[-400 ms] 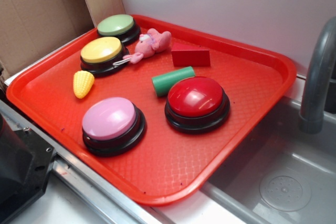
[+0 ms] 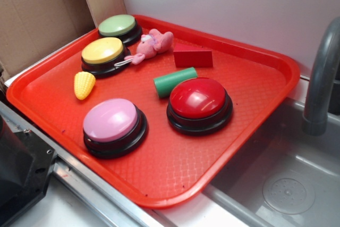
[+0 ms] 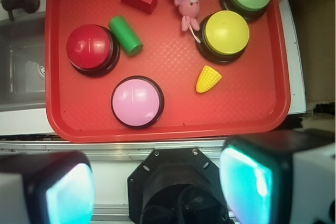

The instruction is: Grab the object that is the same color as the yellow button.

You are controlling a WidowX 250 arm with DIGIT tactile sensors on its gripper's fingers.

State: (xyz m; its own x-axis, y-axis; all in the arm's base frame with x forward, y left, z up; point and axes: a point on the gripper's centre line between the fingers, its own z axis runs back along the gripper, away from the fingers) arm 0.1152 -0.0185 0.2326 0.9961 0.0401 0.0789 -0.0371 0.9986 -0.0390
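Red tray [image 2: 234, 131] beside a sink. Corn cob [image 2: 84, 84] lies on the tray, just in front of the yellow button [image 2: 103, 55], untouched. Gripper [image 3: 157, 182] high above, jaws apart, holding nothing.

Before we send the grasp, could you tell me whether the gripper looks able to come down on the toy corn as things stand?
Probably yes. The toy corn lies alone on bare tray, apart from the yellow button and pink button. The gripper is high above, fingers spread.
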